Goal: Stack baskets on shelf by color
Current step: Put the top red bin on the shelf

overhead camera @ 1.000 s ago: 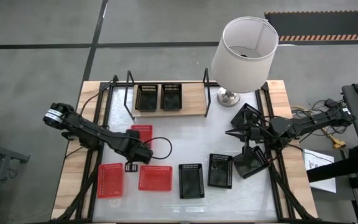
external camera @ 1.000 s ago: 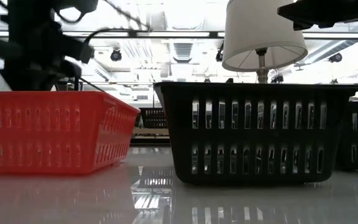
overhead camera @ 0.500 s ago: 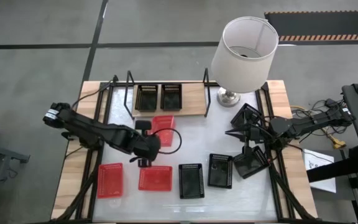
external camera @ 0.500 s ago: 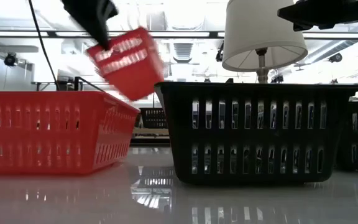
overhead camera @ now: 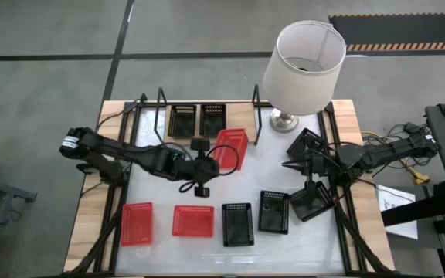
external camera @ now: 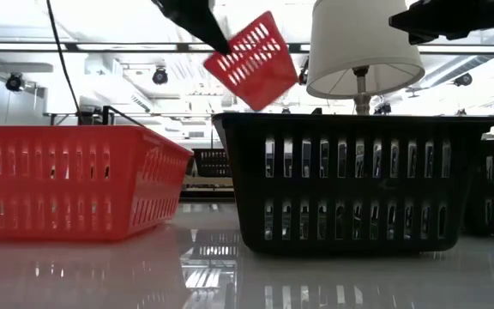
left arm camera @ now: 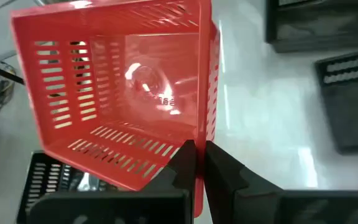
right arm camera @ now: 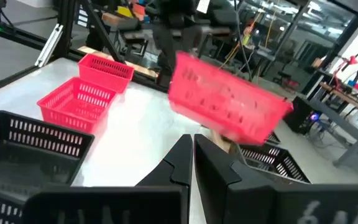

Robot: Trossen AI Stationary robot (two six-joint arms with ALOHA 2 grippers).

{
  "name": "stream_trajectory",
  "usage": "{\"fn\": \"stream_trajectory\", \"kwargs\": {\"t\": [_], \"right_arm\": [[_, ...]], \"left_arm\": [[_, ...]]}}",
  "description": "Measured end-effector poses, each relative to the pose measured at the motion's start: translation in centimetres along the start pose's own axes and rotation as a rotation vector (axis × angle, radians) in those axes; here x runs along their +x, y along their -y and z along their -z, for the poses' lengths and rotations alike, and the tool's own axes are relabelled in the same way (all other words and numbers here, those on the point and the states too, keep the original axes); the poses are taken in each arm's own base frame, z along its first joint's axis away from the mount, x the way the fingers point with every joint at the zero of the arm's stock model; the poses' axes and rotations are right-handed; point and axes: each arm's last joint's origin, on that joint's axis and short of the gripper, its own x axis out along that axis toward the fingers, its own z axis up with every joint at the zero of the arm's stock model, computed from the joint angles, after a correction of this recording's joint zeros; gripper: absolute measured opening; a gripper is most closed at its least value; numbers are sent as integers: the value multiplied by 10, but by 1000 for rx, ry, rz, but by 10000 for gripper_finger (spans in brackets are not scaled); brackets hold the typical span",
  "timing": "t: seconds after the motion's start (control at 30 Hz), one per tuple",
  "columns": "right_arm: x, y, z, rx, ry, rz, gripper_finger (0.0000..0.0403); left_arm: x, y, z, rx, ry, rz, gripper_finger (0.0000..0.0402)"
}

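- Left tool [overhead camera: 207,158]: pressed together on the rim of a red basket [overhead camera: 229,148], held tilted in the air, clear of the counter [overhead camera: 284,162]; wrist view shows the fingers [left arm camera: 185,163] pinching 1 wall edge, basket empty inside.
- Held basket sits at abt 3 o'clock of the 2 black shelf baskets, over the shelf [overhead camera: 242,122] right end, overlapping its front edge from above.
- Shelf at 12 o'clock of the counter: 2 black baskets on it side by side, left one [overhead camera: 181,120] and right one [overhead camera: 212,120]; both look empty.
- Counter front, abt 7 o'clock: 2 red baskets upright, apart, 1 at far left [overhead camera: 137,223], 1 next to it [overhead camera: 192,221]; both empty.
- At 6 o'clock: 2 black baskets just beside each other, left [overhead camera: 238,224] and right [overhead camera: 273,211]; the right one has a small pale spot inside, can't tell what.
- Right side, 3-4 o'clock: more black baskets in a loose pile [overhead camera: 309,197], tilted, partly under the right arm; count unclear.
- Right tool [right arm camera: 192,146]: fingers pressed together, holding nothing, hovering over the counter's right edge by the pile.
- Lamp w/ white shade [overhead camera: 305,57] at abt 1 o'clock, base just right of the shelf.
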Motion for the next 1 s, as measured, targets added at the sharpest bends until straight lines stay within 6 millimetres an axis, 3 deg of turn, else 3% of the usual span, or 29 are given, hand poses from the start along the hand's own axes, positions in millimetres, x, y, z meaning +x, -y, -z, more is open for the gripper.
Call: {"fn": "stream_trajectory", "kwargs": {"t": [0.2,0.37,0.77,1.0], "right_arm": [[-2,0,2,11,-19,-6,9],[-4,0,2,11,-20,-6,9],[-5,1,2,11,-21,-3,9],[-5,1,2,11,-21,-3,9]], "left_arm": [[40,-19,4,-41,-74,-62,0],[61,-32,2,-59,-48,-106,0],[86,-71,1,-187,29,-211,0],[103,-82,8,-217,20,-241,0]]}}
